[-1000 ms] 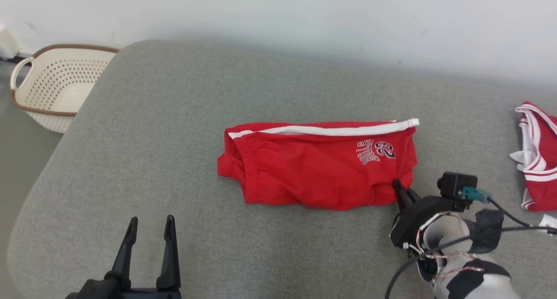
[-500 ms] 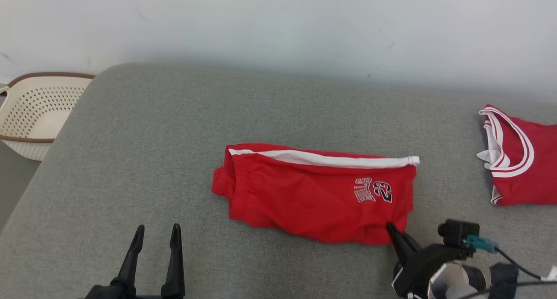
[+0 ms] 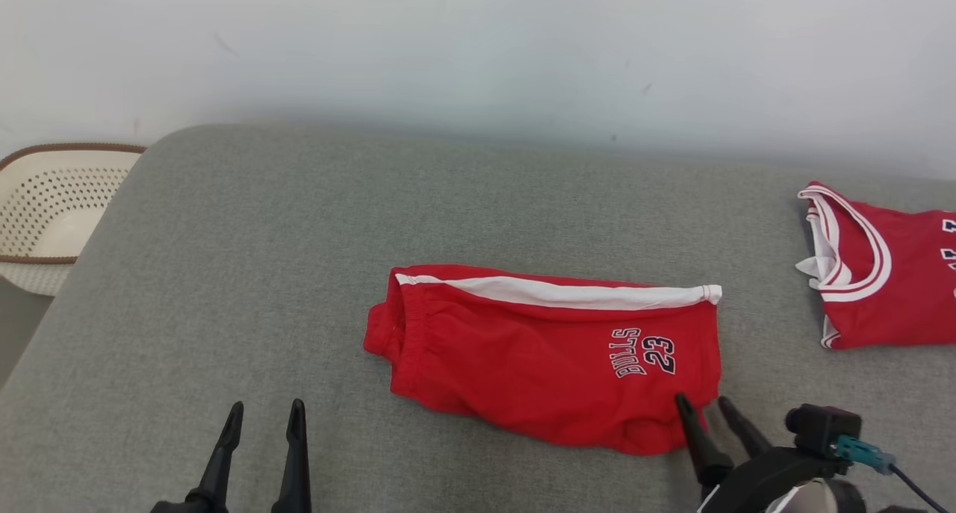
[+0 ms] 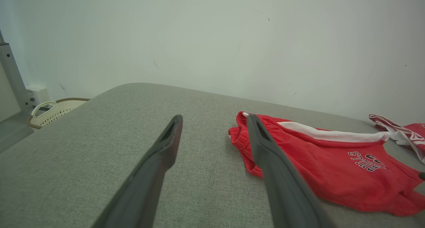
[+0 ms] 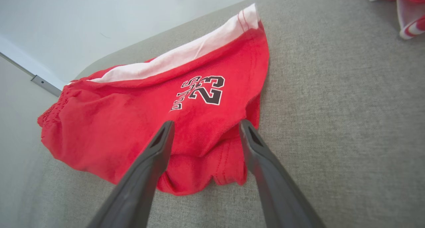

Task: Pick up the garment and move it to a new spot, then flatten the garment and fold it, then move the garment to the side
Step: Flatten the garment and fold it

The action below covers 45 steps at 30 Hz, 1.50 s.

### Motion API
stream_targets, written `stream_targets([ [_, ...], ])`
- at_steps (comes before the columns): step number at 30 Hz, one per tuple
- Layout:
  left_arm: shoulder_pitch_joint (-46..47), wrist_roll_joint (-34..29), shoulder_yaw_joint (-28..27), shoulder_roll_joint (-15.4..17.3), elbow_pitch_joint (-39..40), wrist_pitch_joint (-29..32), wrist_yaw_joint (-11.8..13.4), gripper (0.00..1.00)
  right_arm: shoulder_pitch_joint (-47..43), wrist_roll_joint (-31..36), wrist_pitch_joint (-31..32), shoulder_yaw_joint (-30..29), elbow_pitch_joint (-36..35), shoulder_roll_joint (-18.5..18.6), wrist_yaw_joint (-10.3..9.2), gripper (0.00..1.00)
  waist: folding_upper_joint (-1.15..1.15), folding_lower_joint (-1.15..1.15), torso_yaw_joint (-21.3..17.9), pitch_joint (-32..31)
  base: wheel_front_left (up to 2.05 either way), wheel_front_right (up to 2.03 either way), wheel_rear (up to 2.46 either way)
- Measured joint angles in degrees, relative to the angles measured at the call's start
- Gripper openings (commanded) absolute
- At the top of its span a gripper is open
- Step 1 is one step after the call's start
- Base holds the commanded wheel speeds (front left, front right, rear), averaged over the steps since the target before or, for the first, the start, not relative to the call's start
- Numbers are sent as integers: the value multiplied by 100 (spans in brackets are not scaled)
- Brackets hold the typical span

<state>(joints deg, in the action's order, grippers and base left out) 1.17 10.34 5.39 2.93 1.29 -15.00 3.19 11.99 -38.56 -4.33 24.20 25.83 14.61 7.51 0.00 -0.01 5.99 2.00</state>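
- Right pincer (image 3: 703, 404) stands spread, grasping nothing, its tips at the near right corner of the red shorts (image 3: 545, 356); whether a tip touches cloth is hard to tell.
- Shorts lie on the grey bench (image 3: 261, 259), long axis left to right, stretching leftward from that pincer.
- Left pincer (image 3: 267, 407), also spread and empty, sits well apart from the shorts, so the right arm is nearer.

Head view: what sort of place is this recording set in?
Probably a home-style laundry-folding setup: a grey upholstered cushion, a perforated laundry basket beside it, red Bulls shorts and a red jersey laid out.
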Motion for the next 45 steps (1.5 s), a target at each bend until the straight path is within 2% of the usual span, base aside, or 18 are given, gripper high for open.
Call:
stream_targets([
  [12,-138,-151,-181,-1,51,0,-5,100,-681,1971,-455,-1310,-1438,-288,0,100,0,1,-361,-119,0,0,0],
  [17,-256,-219,-278,0,93,0,22,100,-1051,2326,-524,-1692,-2027,-516,0,100,0,0,-503,-153,0,0,0],
  [30,-360,-417,-298,57,122,0,-8,100,-1677,2601,-422,-2073,-2733,-744,0,100,0,0,-879,-210,0,0,0],
  [45,-361,-542,-242,152,66,0,-55,100,-1740,2650,-220,-1902,-2876,-850,0,100,0,0,-844,-227,0,0,0],
])
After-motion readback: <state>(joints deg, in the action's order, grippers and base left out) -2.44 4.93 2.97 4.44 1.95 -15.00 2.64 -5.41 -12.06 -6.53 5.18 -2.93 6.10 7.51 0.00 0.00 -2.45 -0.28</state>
